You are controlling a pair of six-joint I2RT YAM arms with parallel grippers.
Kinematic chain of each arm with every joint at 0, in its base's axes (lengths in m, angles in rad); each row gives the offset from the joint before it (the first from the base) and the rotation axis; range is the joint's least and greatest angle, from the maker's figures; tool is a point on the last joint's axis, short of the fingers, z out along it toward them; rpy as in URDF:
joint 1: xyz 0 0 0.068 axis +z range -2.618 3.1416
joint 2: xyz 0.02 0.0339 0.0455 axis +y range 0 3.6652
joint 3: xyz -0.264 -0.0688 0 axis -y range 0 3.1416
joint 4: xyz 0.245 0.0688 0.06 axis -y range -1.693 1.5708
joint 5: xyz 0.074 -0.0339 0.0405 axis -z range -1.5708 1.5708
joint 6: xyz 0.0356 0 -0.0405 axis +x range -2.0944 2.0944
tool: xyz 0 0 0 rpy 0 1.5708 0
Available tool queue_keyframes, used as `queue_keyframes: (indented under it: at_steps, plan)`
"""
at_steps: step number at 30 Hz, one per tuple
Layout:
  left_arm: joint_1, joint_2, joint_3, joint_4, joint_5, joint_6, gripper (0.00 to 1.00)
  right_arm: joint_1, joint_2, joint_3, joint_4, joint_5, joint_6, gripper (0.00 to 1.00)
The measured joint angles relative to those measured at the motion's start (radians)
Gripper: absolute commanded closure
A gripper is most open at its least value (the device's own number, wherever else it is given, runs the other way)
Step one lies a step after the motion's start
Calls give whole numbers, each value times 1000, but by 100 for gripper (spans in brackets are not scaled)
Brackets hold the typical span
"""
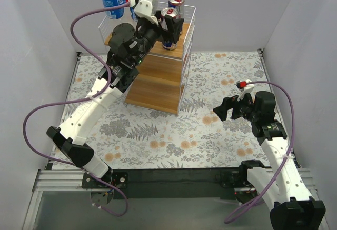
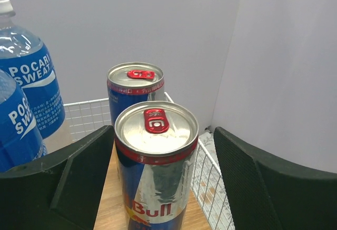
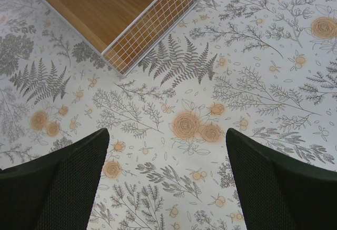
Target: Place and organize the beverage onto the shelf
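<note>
My left fingers (image 2: 79, 177) spread wide, flanking front can (image 2: 155, 156), no squeeze. Can upright on shelf (image 2: 210, 185) top board, mid-frame. Second can (image 2: 135, 85) just behind, bottles (image 2: 26, 77) upper left. Best retreat straight, no sideways nudge. Right fingers (image 3: 58, 188) parted, empty, over bench (image 3: 253, 61).

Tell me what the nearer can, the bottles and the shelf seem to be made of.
Nearer can: probably aluminium, glossy; its silver lid reflects light. Bottles: clear plastic, it seems, with shiny blue labels. Shelf: thin white wire, likely coated metal; boards show brown wood grain, perhaps only laminate.
</note>
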Motion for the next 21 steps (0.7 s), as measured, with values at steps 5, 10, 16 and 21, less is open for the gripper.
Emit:
queue_keyframes:
  at_steps: [5,10,16,21]
  plan:
    - [0,-11,10,-8,27,-15,23,-1,5,0,0,0,-1,3]
    - [0,-47,10,-20,40,-24,22,-1,12,0,0,-5,-6,3]
    - [0,-153,-31,-30,39,-31,22,-1,19,0,0,12,-36,2]
    - [0,-333,-205,-35,14,-55,22,-1,23,6,0,121,-33,2]
